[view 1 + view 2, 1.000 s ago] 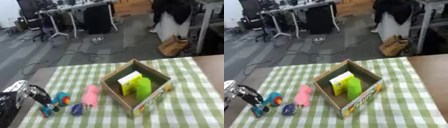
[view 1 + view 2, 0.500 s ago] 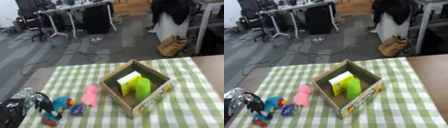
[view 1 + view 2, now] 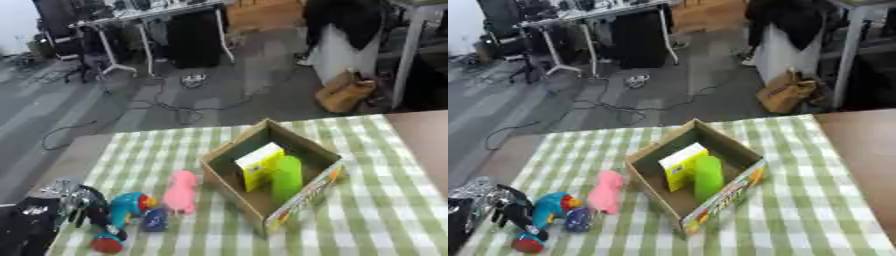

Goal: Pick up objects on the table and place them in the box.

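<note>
Two items already sit in the open cardboard box (image 3: 302,197) at centre: a yellow carton (image 3: 259,165) and a green block (image 3: 287,178). At lower left, the left hand (image 3: 77,207) sits against a teal toy (image 3: 125,209); a pink toy (image 3: 182,190) and a small blue piece (image 3: 156,220) wait.

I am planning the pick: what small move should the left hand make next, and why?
Probably curl the left hand round the teal toy and lift. Its fingers already sit against that toy, which lies outside the box, beside the pink toy.

Open box (image 3: 308,186) top, toys (image 3: 181,191) alongside
</note>
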`<control>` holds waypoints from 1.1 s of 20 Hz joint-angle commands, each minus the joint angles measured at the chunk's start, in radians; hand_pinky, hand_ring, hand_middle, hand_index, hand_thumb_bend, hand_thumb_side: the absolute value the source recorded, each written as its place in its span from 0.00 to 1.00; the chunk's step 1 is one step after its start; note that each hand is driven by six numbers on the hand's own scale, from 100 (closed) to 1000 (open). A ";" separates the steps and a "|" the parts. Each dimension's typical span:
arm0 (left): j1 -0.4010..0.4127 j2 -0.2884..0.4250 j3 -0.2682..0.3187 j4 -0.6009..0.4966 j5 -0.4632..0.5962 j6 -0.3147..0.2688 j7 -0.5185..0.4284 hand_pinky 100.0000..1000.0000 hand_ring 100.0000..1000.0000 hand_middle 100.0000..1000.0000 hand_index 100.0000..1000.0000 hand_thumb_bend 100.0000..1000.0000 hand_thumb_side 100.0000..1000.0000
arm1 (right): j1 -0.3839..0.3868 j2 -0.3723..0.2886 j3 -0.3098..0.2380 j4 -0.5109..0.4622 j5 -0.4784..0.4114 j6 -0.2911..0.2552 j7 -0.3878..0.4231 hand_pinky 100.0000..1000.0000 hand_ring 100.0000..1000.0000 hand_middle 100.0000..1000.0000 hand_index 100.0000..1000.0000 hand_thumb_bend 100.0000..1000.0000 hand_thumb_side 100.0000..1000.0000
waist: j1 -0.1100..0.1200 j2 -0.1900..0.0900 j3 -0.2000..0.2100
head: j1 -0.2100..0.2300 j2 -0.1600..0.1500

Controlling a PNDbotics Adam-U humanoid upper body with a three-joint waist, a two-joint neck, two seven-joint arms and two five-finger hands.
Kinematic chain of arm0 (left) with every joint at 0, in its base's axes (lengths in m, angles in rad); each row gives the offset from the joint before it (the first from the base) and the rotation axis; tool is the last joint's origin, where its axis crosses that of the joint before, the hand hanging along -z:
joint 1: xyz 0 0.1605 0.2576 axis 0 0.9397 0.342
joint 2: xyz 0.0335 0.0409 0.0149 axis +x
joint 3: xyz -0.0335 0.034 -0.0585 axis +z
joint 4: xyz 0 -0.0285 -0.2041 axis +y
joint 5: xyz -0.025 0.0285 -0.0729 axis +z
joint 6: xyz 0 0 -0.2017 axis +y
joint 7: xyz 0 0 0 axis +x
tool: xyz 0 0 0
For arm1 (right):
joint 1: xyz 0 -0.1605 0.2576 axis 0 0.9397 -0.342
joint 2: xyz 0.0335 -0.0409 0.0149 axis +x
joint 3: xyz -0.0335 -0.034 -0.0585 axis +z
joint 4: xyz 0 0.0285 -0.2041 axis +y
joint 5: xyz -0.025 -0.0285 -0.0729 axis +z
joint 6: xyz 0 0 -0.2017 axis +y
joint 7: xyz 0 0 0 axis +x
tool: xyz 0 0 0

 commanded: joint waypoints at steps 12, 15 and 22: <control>0.008 -0.029 0.023 0.075 -0.061 0.035 -0.020 0.39 0.32 0.40 0.69 0.67 0.94 | -0.003 -0.012 -0.010 -0.015 0.006 0.000 -0.005 0.81 0.88 0.81 0.92 0.00 1.00 | -0.011 -0.022 -0.007 | 0.011 -0.005; 0.009 -0.029 0.029 0.078 -0.064 0.043 -0.016 0.29 0.23 0.30 0.58 0.57 0.92 | -0.001 -0.013 -0.010 -0.015 0.007 0.000 -0.006 0.81 0.88 0.81 0.93 0.00 1.00 | -0.009 -0.021 -0.007 | 0.011 -0.004; 0.019 -0.033 0.033 0.082 -0.059 0.042 0.009 0.12 0.10 0.17 0.46 0.56 0.88 | 0.000 -0.014 -0.012 -0.015 0.007 -0.001 -0.007 0.81 0.88 0.81 0.93 0.00 1.00 | -0.016 -0.019 -0.004 | 0.015 -0.003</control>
